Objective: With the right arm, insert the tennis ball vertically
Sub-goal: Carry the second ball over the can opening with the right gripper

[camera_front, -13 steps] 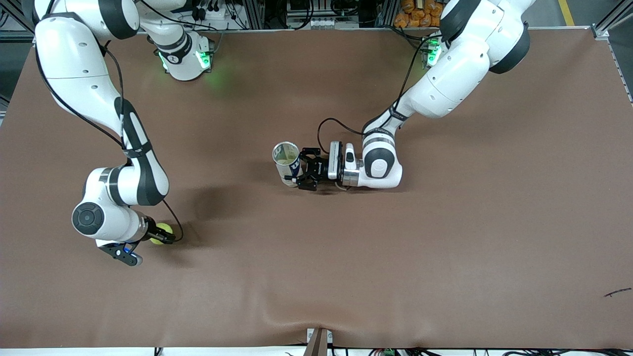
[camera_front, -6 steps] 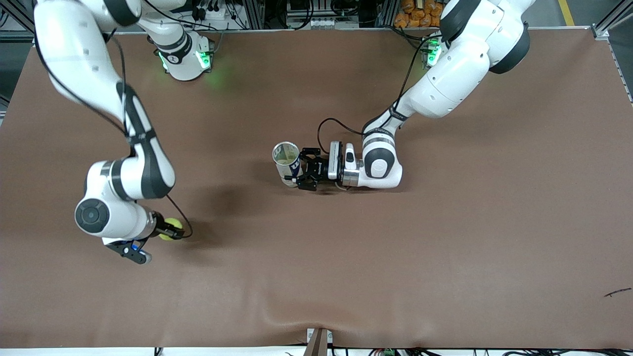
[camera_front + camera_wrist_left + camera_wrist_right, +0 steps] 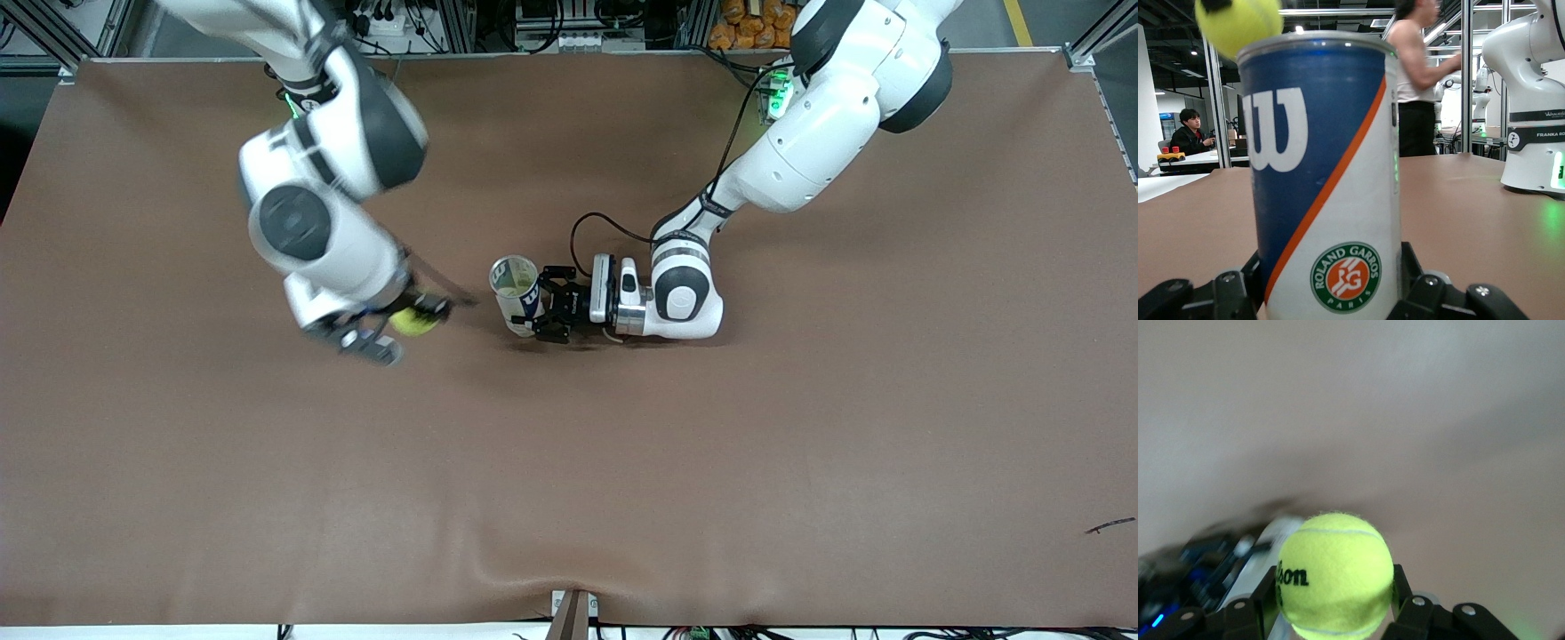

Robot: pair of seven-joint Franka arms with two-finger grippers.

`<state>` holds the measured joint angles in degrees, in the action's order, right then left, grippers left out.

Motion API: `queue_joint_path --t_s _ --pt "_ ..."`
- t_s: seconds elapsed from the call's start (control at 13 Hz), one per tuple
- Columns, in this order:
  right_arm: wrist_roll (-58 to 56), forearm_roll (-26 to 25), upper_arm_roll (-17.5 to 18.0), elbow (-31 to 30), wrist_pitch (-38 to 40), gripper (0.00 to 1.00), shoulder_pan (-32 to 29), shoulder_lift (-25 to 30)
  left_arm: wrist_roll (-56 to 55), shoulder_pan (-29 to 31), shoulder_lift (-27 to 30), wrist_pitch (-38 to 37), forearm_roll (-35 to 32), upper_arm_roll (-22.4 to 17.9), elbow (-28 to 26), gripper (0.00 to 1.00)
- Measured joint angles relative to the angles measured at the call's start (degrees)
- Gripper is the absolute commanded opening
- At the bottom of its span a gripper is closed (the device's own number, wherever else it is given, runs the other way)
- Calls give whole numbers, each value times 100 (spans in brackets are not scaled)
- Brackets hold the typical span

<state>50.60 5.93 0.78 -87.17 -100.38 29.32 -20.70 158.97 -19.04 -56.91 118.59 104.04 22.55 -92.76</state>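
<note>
A blue, white and orange tennis ball can stands upright mid-table with its mouth open, and fills the left wrist view. My left gripper is shut on the can near its base, low over the table. My right gripper is shut on a yellow tennis ball and holds it up in the air, beside the can toward the right arm's end of the table. The ball shows between the jaws in the right wrist view, and above the can's rim in the left wrist view.
The brown table cover has a raised wrinkle near the front edge. A small dark mark lies near the front corner at the left arm's end.
My right arm has lifted the tennis ball off the table and swung it from the right arm's end toward the can. The left arm and the can have not moved.
</note>
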Motion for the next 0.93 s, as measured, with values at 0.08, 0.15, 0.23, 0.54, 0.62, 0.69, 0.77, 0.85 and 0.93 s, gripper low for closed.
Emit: queue_joint_path --t_s 0.08,0.15,0.23,0.54,0.62,0.69,0.77,0.85,0.93 --pt "313 6 4 -36 0 70 223 -2 0 0 -1 0 0 0 1 77" --pt "556 9 6 -95 -7 70 406 -16 0 -1 -1 0 0 0 1 77" --pt "762 10 7 -137 -17 70 561 -40 0 -1 -1 0 0 0 2 77" --pt "1107 41 5 -178 -126 70 816 -70 0 -1 -1 0 0 0 2 77" --pt "1133 55 5 -183 -185 70 836 -82 0 -1 -1 0 0 0 2 77" --pt "1145 62 5 -193 -253 70 861 -107 0 -1 -1 0 0 0 2 77" --pt "1166 64 5 -198 -328 71 890 -149 0 -1 -1 0 0 0 2 77" --pt "1192 65 5 -199 -441 73 916 -209 0 -1 -1 0 0 0 2 77" --pt "1212 65 5 -200 -560 91 933 -282 0 -1 -1 0 0 0 2 77"
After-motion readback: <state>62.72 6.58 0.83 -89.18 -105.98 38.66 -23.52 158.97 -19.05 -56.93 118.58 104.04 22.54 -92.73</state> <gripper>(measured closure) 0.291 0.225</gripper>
